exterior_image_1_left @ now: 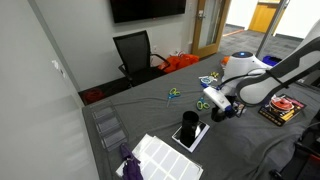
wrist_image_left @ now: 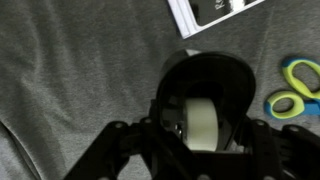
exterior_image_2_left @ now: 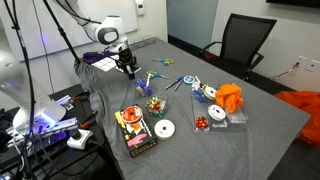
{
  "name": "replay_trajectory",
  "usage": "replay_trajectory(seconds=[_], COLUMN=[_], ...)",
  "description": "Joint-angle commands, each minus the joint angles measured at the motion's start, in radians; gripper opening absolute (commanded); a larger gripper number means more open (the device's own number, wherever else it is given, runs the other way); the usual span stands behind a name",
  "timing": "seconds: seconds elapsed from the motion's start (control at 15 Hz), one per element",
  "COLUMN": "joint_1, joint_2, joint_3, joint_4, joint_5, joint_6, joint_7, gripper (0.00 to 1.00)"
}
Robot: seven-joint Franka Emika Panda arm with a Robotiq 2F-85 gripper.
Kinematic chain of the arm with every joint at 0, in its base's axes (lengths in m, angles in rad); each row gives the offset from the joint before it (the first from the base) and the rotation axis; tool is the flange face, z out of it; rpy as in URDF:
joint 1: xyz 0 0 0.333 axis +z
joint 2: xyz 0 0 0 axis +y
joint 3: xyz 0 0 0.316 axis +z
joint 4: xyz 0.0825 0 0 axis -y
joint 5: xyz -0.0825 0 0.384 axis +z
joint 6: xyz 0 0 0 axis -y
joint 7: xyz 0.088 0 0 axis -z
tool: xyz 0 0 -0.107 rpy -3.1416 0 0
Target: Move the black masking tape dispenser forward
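Black masking tape dispenser (wrist_image_left: 205,80) is held, at frame centre, by the partly closed end effector (wrist_image_left: 200,140); forward travel seems required.

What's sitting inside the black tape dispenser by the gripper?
In the wrist view, a pale roll of tape stands on edge inside the black masking tape dispenser. Dark fingers of the gripper cover the dispenser's lower sides, so whatever lies beneath the roll cannot be seen.

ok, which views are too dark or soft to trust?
Wrist view: the claw and the low black plastic tape dispenser merge into one dark, soft mass; only the pale roll reads. Both exterior views: evenly lit, little detail; purple glow at one edge in an exterior view.
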Motion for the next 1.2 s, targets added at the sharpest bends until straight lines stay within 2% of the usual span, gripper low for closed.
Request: replay_trajectory(seconds=[0.0, 0.13, 0.33, 0.6, 0.87, 1.13], joint_1=[-0.039, -0.044, -0.048, -0.042, -0.044, -0.076], joint_2=[-0.019, 0.003, 0.053, 0.143, 0.234, 0.306], joint_3=[0.04, 0.042, 0.037, 0.014, -0.005, 0.018], joint_4=[0.102, 0.168, 0.255, 0.368, 0.469, 0.546], joint_5=[0.065, 0.086, 0.057, -0.052, -0.148, -0.126], joint_6=[-0.108, -0.122, -0.093, -0.077, -0.079, -0.095], joint_7=[0.027, 0.067, 0.09, 0.024, -0.079, -0.26], gripper=[0.4, 0.4, 0.4, 0.4, 0.4, 0.4])
